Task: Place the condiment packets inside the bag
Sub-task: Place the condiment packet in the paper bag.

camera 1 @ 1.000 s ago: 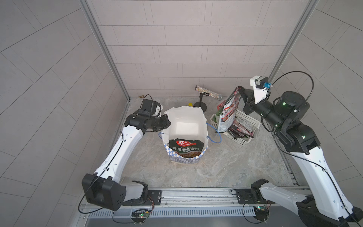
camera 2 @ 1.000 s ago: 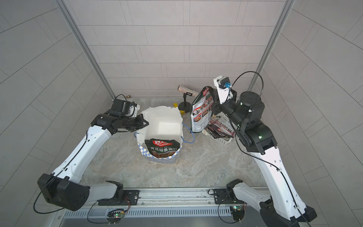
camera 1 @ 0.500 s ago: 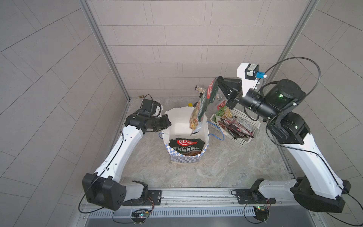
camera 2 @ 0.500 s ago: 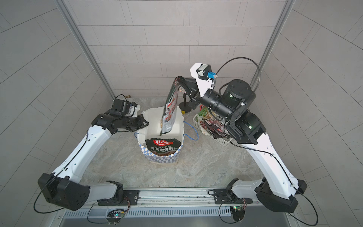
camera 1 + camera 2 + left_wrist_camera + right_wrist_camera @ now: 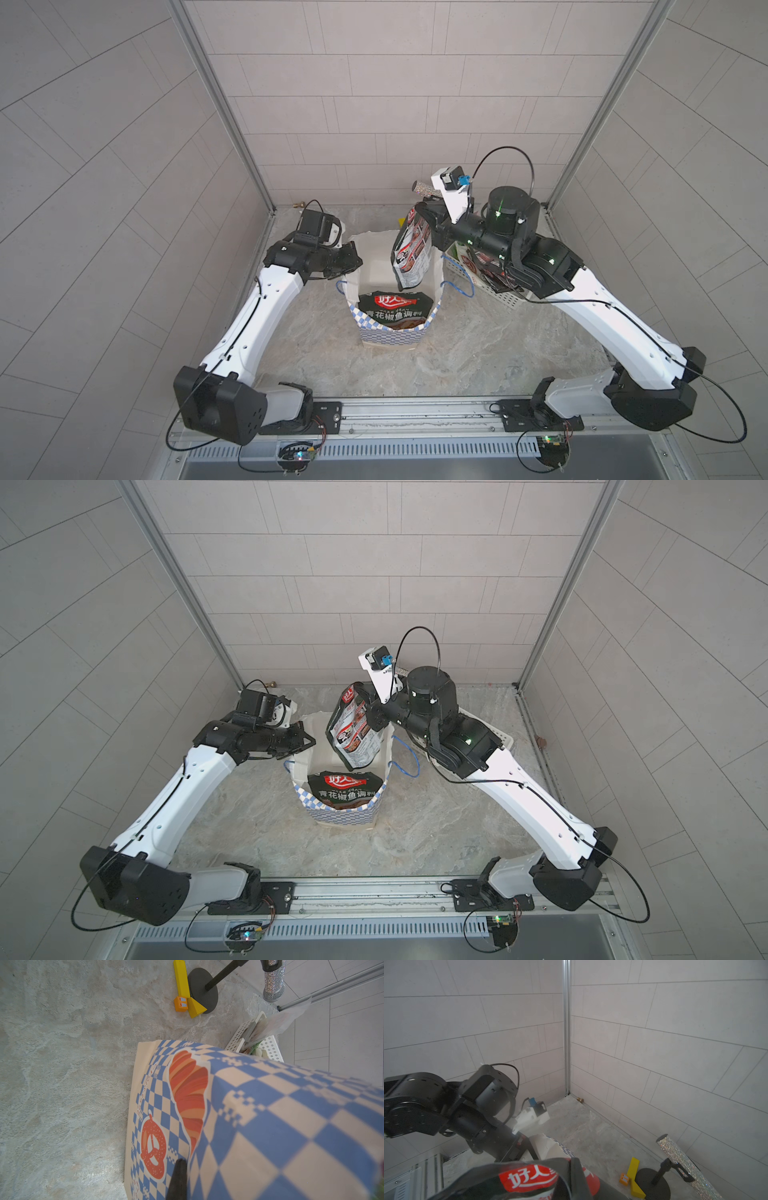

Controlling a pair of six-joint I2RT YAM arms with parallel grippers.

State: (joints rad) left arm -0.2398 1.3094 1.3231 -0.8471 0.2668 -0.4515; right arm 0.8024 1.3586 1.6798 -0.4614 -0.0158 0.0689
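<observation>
The right gripper (image 5: 429,224) was clamped narrow on the top edge of a black-and-red packet (image 5: 410,253), which hung nearly upright with its print facing the camera in both top views. The packet's lower end sat over the mouth of the bag (image 5: 392,336), toward the 1 o'clock part of the rim. Whether its tip had passed below the rim could not be told.

The left gripper (image 5: 354,262) was closed thin on the bag's rim at about 10 o'clock. In the left wrist view 1 dark finger (image 5: 178,1176) lay against the checkered outer wall, apparently keeping the mouth open. Inside the bag, against the 6 o'clock wall, 1 dark green packet (image 5: 392,312) stood with its red logo uppermost.

At 2 o'clock from the bag, just beside it, stood the white basket (image 5: 512,300), partly hidden under the right arm. It held more packets (image 5: 478,266), but their number could not be read.

The step in hand looked like the delivery of packet 2. The next move called for lowering the right gripper until the floppy packet was well below the rim, then opening the jaws, with the left grip kept firm. The slack lower end could fold on the 1 o'clock rim, so a small shift toward the centre seemed wise.
</observation>
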